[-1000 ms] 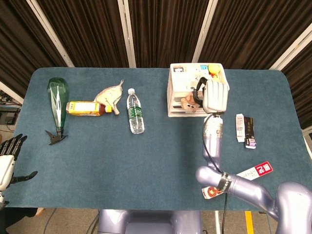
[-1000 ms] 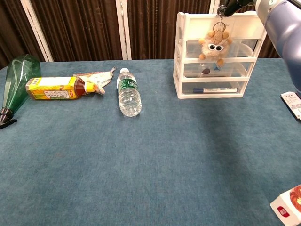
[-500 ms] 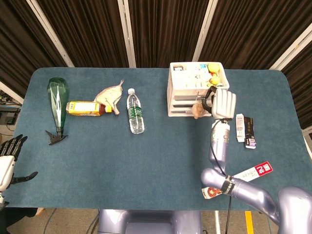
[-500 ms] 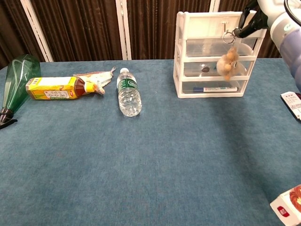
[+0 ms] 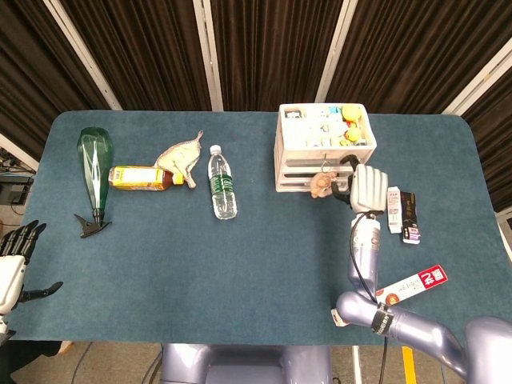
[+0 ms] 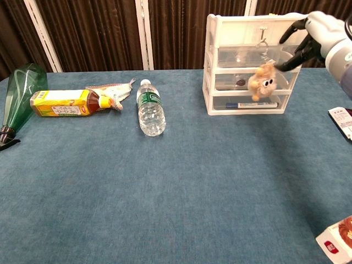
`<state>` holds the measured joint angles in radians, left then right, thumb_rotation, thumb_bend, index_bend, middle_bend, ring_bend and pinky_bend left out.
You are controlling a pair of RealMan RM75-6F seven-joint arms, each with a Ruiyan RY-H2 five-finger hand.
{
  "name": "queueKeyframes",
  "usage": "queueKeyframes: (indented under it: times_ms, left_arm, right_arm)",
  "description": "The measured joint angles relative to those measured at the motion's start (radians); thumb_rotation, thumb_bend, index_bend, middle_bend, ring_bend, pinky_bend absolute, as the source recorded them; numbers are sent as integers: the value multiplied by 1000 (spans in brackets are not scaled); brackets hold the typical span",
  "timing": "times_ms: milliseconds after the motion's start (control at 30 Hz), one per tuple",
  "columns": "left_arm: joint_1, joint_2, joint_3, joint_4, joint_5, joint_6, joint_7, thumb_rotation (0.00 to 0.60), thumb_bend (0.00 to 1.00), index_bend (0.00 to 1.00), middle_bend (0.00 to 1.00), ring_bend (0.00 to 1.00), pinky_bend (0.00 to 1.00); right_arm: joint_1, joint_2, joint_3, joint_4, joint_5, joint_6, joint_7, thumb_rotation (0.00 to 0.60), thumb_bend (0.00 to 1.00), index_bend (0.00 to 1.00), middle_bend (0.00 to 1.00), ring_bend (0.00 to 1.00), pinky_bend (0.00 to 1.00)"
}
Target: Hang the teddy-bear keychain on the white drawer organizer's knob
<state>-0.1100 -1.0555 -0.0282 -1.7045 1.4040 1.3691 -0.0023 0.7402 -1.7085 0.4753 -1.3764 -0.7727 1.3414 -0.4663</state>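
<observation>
While our right robot hand (image 6: 316, 33) sits just right of the white drawer organizer (image 6: 250, 63), fingers apart and holding nothing, we see the teddy-bear keychain (image 6: 260, 80), tan, fluffy, big-eyed, tilted, dangling by its metal ring from the top drawer's knob (image 6: 263, 32). Our left robot hand (image 5: 14, 260) is spread wide off the counter (image 5: 240, 264).
</observation>
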Motion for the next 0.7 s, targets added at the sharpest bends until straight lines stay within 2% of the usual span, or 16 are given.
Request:
queueKeyframes:
  times_ms: [300,467,700]
  left_arm:
    - [2,0,0,0,4,6,-6,600,0,0,0,0,0]
    - [3,2,1,-1,5,7,-9,600,0,0,0,0,0]
    - [8,5,3,0,14,18,-12,600,0,0,0,0,0]
  right_arm:
    - [-45,99,-49,-180,46,-37,-88,600,0,0,939,881,808]
    - [-80,146,-70,-264,16,2,-91,600,0,0,940,880,808]
    - [-179,234,-143,-352,-57,67,-58,600,0,0,933,869,800]
